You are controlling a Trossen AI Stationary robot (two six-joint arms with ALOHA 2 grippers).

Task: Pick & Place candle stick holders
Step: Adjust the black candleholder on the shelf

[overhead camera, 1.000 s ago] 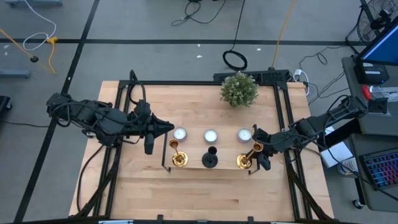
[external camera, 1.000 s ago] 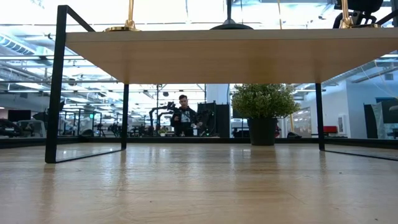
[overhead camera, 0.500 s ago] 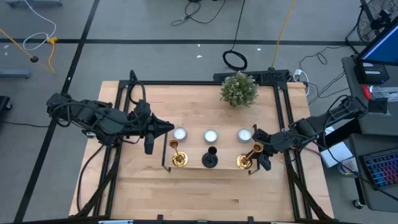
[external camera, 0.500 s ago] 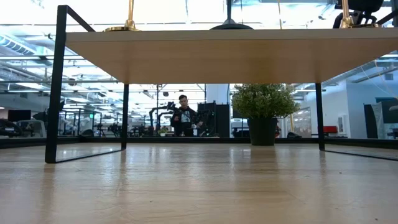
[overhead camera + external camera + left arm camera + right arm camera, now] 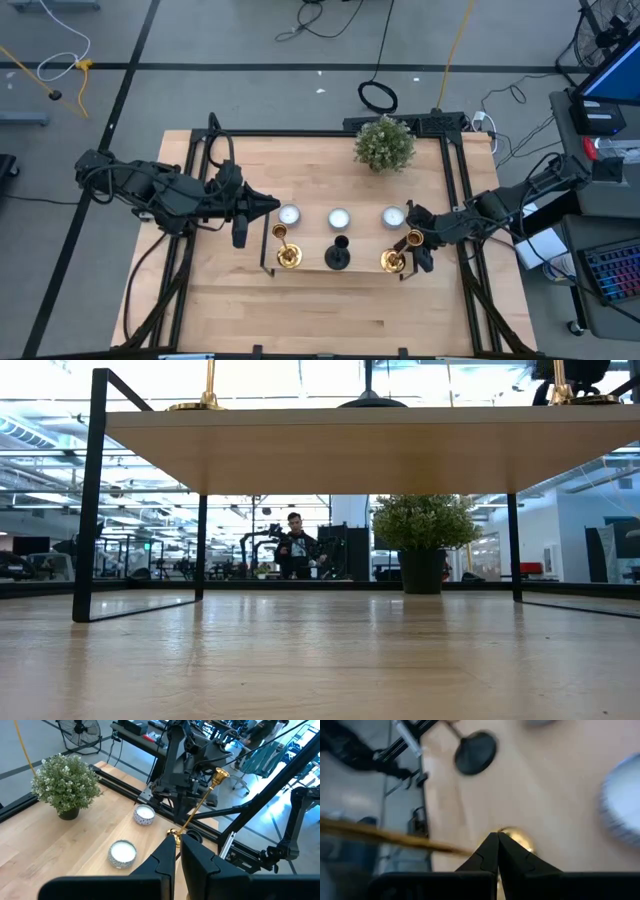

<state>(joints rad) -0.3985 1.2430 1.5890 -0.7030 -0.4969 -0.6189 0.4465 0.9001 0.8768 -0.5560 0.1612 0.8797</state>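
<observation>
1. We see the left tool [image 5: 268, 205] over the worktop [image 5: 320, 310], at the left end of the wooden stand [image 5: 338, 264], its fingers [image 5: 167, 857] pressed nearly together and gripping nothing.
2. Just beside it, the left gold candlestick [image 5: 286, 250] stands on the stand.
3. At the stand's middle stands the black candlestick [image 5: 338, 254].
4. Behind the candlesticks lie three white candles [image 5: 339, 218] in a row on the stand, and farther back a potted plant [image 5: 384, 143].
5. The right gold candlestick [image 5: 398, 255] stands at the stand's right end, leaning in the left wrist view.
6. The right tool [image 5: 416, 243] sits at that candlestick's stem with its jaws closed; we cannot tell whether it grips the stem.
</observation>
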